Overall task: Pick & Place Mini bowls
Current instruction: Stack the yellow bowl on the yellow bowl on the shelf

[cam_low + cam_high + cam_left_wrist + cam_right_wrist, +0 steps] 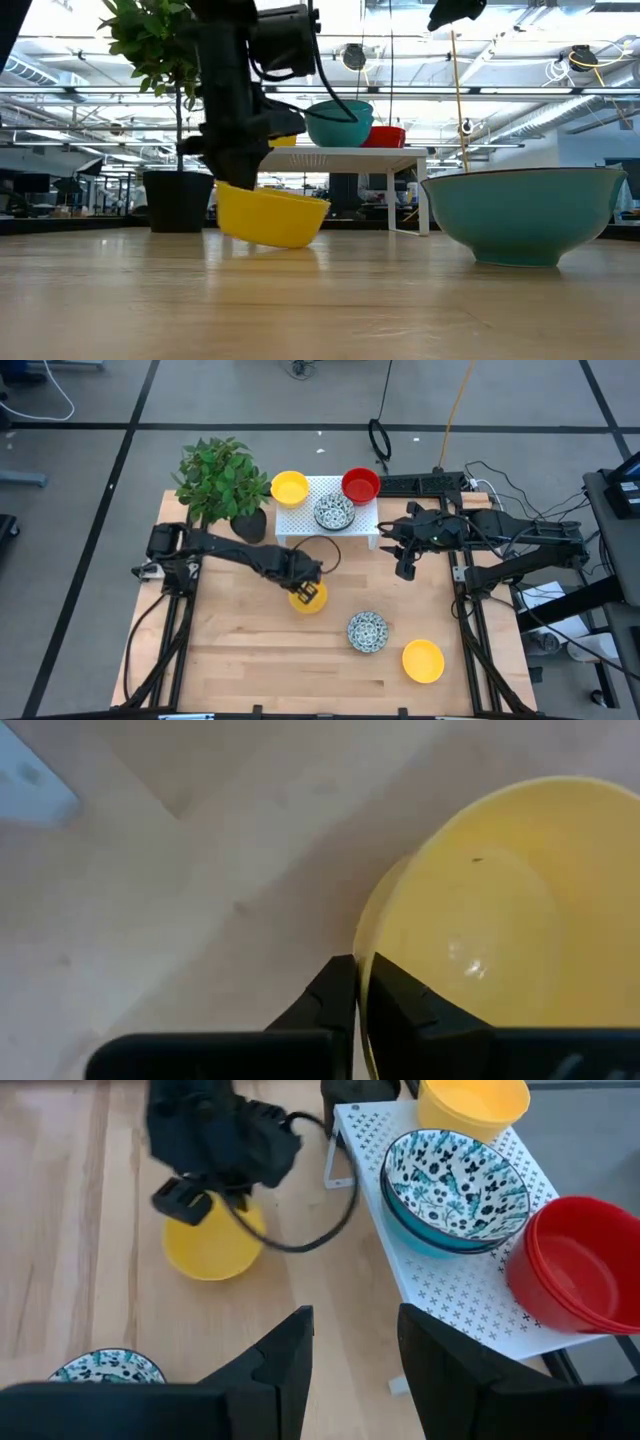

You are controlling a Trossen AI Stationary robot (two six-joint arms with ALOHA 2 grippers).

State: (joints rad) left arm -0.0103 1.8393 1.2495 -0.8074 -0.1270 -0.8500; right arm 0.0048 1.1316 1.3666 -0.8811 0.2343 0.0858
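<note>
While the room is showing a grey floor with dark lines and loose cables around it, the wooden table is carrying everything else. At its far edge the white rack is standing, with a green plant in a dark pot just beside it.

On the rack 3 groups of mini bowls are sitting: a yellow bowl, a speckled stack and a red stack. The right wrist view is showing more than 1 bowl in the speckled stack and in the red one.

On the bare table a speckled bowl is lying near the middle, and a second yellow bowl is lying near the front right corner.

The left arm is stretching from the left side toward the table's middle. The left gripper is pinching the rim of a third yellow bowl, with 1 finger inside and 1 outside, almost closed. This bowl is tilting, with its low edge at the table.

The right gripper is waiting beside the rack's right end, its fingers standing apart and holding nothing.
</note>
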